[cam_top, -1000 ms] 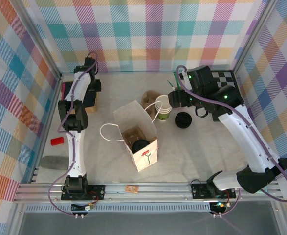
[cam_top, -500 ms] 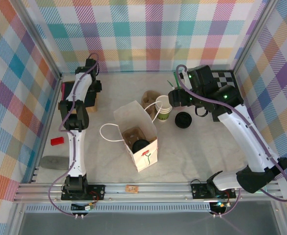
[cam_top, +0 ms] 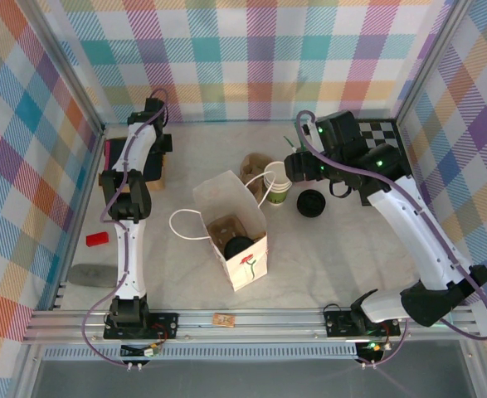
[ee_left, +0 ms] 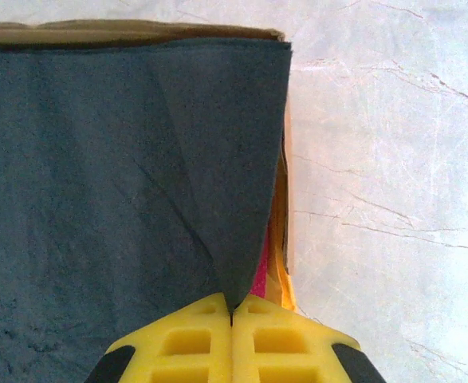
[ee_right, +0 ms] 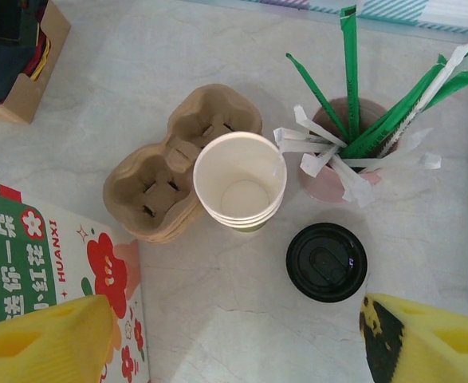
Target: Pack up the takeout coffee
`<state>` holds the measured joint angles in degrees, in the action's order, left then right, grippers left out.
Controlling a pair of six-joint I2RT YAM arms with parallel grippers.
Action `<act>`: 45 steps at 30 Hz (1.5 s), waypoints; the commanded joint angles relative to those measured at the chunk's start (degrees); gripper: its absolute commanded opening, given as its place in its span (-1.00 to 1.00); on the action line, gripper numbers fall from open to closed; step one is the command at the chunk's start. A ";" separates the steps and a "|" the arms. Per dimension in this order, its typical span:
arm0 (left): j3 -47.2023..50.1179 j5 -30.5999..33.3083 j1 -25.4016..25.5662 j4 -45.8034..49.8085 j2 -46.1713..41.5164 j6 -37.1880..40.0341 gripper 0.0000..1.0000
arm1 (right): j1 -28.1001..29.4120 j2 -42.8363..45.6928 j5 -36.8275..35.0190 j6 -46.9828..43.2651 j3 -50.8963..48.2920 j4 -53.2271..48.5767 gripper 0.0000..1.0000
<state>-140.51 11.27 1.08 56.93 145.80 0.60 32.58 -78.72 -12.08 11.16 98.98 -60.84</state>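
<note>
Your left gripper (ee_left: 232, 313) is pressed shut on a fold of dark napkin (ee_left: 98, 199) in the cardboard box (ee_right: 28, 89) near the table's far left corner. Your right gripper (ee_right: 234, 339) hangs spread above the loose black lid (ee_right: 326, 262). The takeout coffee (cam_top: 239, 245) sits inside the paper bag (cam_top: 247, 265) mid-table, so this looks like the napkin step: lift it free and carry it to the bag.

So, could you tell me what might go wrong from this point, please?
1. The left gripper is shut on a fold of the dark napkin; pulling may drag several sheets or the cardboard box along.
2. The right gripper hangs open by the cup stack, close beside the straw cup; descending could topple either.
</note>
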 commanded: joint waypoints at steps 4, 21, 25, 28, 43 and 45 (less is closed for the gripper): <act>-0.73 2.25 0.17 0.93 -4.70 1.97 -1.00 | -0.41 0.32 2.06 0.50 -0.70 1.34 0.62; 6.57 -1.94 -2.11 5.27 -24.90 2.01 -1.00 | -0.42 2.48 3.97 1.05 -1.51 1.60 0.60; 6.81 -1.84 -3.28 5.81 -24.55 2.61 -1.00 | -0.41 2.95 4.72 1.24 -1.83 1.77 0.60; 8.88 -1.66 -3.97 5.89 -23.67 2.39 -1.00 | -0.41 3.46 4.95 1.44 -2.33 1.69 0.60; 14.91 -4.75 -3.96 3.26 -17.55 0.62 -0.28 | -0.41 3.31 4.69 2.02 -5.08 2.30 0.61; 15.33 -4.46 -3.98 3.45 -17.59 0.65 -0.12 | -0.41 3.09 4.62 1.93 -5.31 2.39 0.60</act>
<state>-125.67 7.29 -2.46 59.94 129.08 1.21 32.58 -75.92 -8.23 12.27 94.26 -59.96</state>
